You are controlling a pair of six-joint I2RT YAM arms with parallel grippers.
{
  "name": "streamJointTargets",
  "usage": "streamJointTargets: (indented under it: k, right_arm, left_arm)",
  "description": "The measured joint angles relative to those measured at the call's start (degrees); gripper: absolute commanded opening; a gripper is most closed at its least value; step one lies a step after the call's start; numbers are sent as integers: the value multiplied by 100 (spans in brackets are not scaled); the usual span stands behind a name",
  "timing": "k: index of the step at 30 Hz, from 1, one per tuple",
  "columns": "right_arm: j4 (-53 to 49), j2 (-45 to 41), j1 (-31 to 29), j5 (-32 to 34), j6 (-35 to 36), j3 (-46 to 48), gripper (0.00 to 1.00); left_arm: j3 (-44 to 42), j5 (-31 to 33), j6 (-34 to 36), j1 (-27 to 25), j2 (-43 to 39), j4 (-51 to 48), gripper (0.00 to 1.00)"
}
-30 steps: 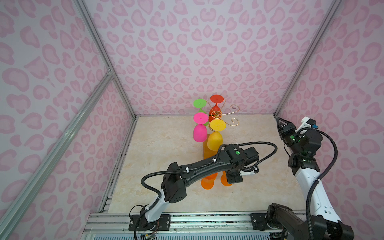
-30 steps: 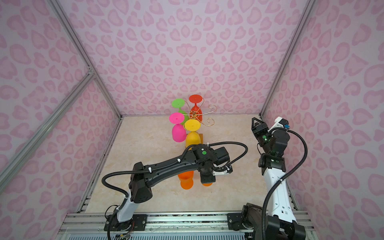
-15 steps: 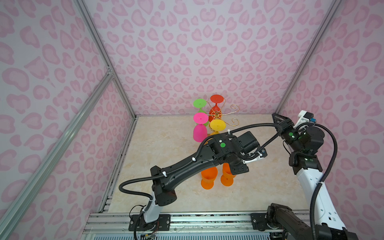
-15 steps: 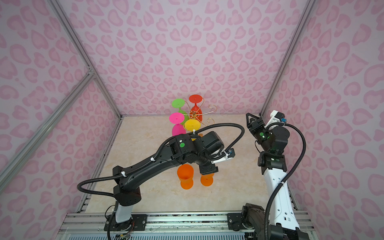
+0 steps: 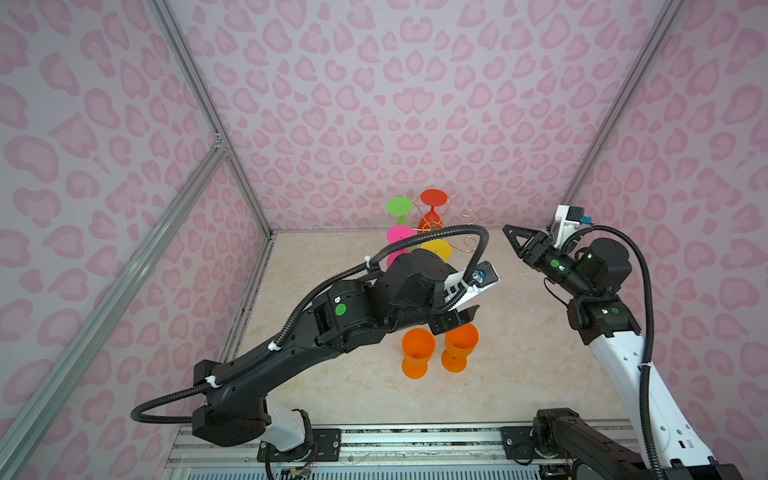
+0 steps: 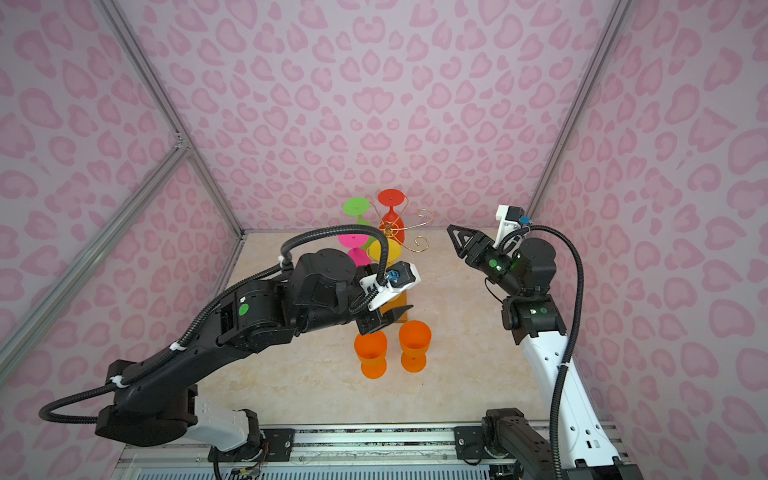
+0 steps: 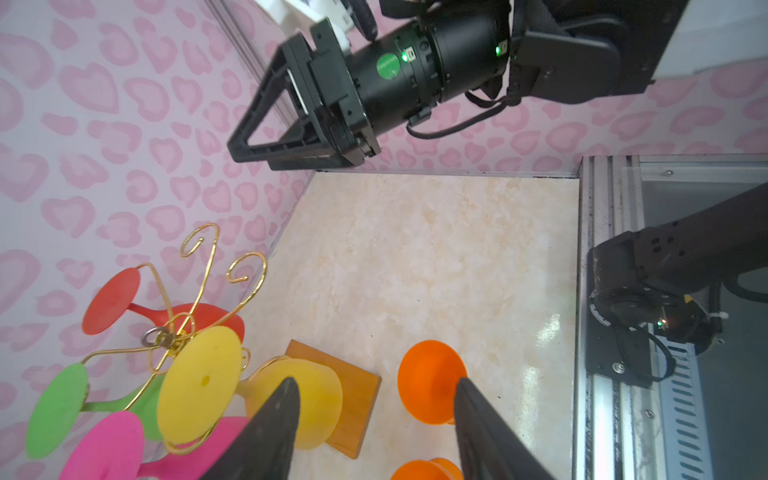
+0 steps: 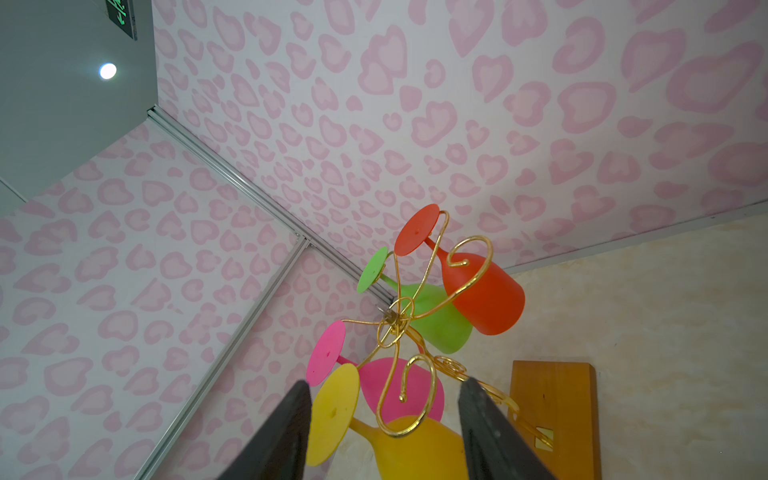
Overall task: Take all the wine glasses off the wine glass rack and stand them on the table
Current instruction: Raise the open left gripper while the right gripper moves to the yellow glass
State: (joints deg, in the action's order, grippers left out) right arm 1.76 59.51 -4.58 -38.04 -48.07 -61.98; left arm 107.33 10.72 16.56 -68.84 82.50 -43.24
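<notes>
Across both top views: cream marbled surface enclosed by pink heart-print walls on aluminium framing.
- Rear centre, upright: the wine glass rack. It carries four glasses hung bowl-down: red wine glass, green wine glass, pink wine glass and yellow wine glass.
- Off the rack, nearer the front: two orange wine glasses, upright and side by side on the surface.
- The left gripper hangs high above the orange pair, in front of the rack.
- The right gripper points at the rack from the right, apart from it.
- Markings: a round green sticker on each arm.

Left wrist view:
- The left gripper's fingers are spread, with nothing between them.
- The yellow wine glass shows its bowl behind one finger; an orange glass sits behind the other.
- The rack's amber wooden base lies in the gap.

Right wrist view:
- The right gripper's fingers are spread and empty.
- The rack is framed between them. The yellow wine glass is nearest, its foot just beside one finger in the frame.
- A green sign sits at the ceiling, its lettering cut off and unreadable.
</notes>
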Motion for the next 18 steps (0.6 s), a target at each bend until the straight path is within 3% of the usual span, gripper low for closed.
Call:
streamJointTargets:
  k: [2, 9, 18]
  right_arm:
    - [-37, 76, -210, -13, 31, -59, 58]
    - [-348, 461, -1001, -31, 299, -472, 58]
    - [-1012, 1032, -1604, 57, 833, -1069, 59]
  left_arm:
    - [-424, 168, 11, 122, -435, 437, 72]
    - [-1572, 435, -232, 1038, -1587, 1469, 73]
    - [-2490, 444, -892, 2203, -2140, 1996, 75]
